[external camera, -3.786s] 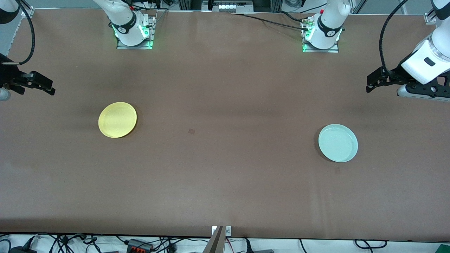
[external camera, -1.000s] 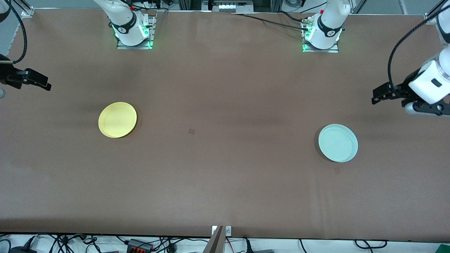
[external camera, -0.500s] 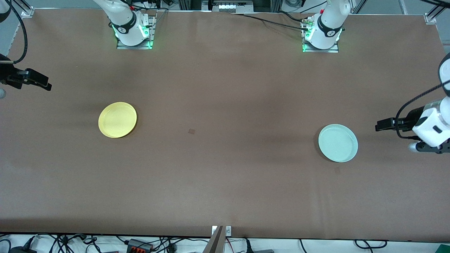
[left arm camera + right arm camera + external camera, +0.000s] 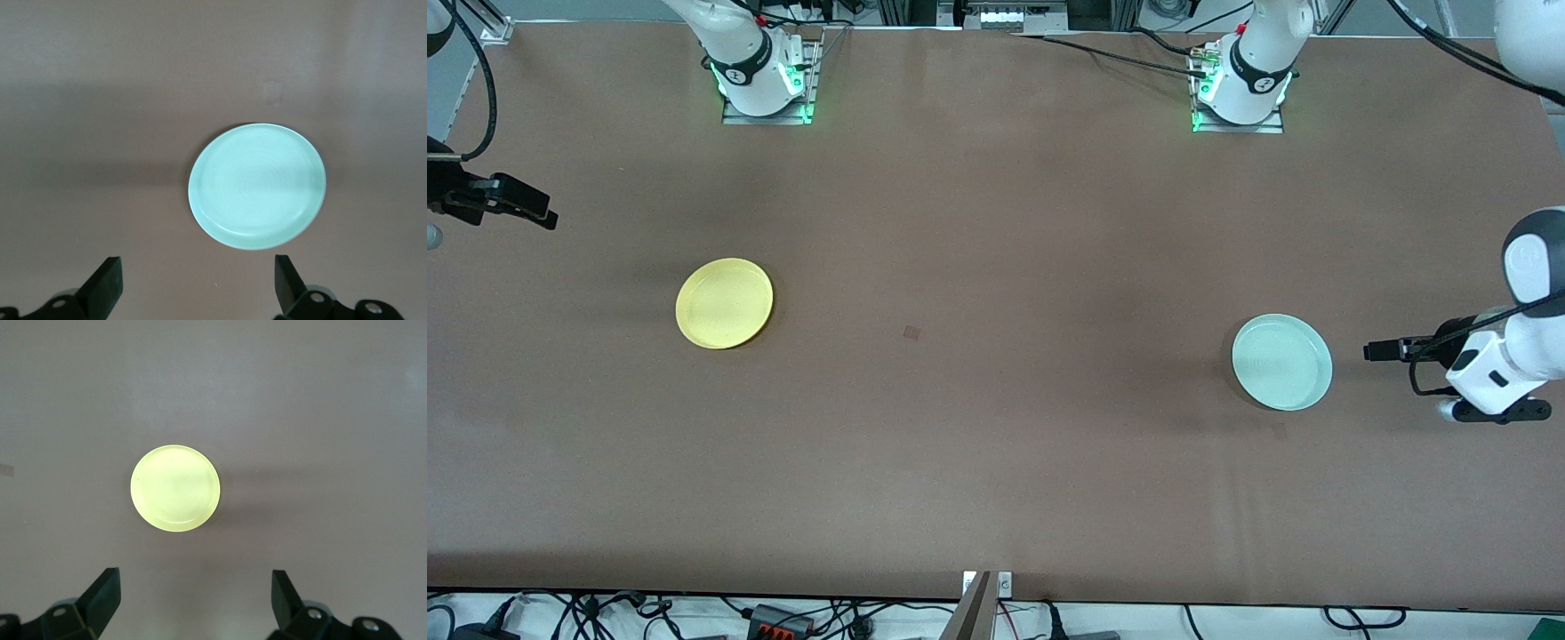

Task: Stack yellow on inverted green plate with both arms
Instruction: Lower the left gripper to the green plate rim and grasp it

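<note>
Left hand [image 4: 1371,352]: at the right edge of the front frame, well above the surface just beside the green plate, pointing at its rim; fingers [image 4: 107,288] spread wide, nothing between them.
Right hand [image 4: 534,212]: at the left edge of the front frame, up and well apart from the yellow plate; fingers [image 4: 101,597] spread too, empty. It looks to be waiting.
Green plate [image 4: 1281,362]: right of centre in the front frame, toward the left arm's end, lying right side up with its hollow showing, so not yet inverted. In the left wrist view it sits in the middle of the frame, ahead of the open fingers.
Yellow plate [image 4: 724,303]: left of centre in the front frame, toward the right arm's end, also right side up, well apart from the green one.
Surface [image 4: 996,444]: brown covering, otherwise bare apart from a small dark mark [image 4: 911,332] near the middle.
Step, as I read it: the left arm is lining up to take the green plate by its rim and turn it over.
Risk, rim: it is low and thin; a finger coming in too high would slide over it, too low would dig into the covering.
Risk, push: a sideways approach could shove the plate along instead of gripping it.
Risk, flip: a shallow pinch on one edge may let the plate swing or drop mid-turn.
</note>
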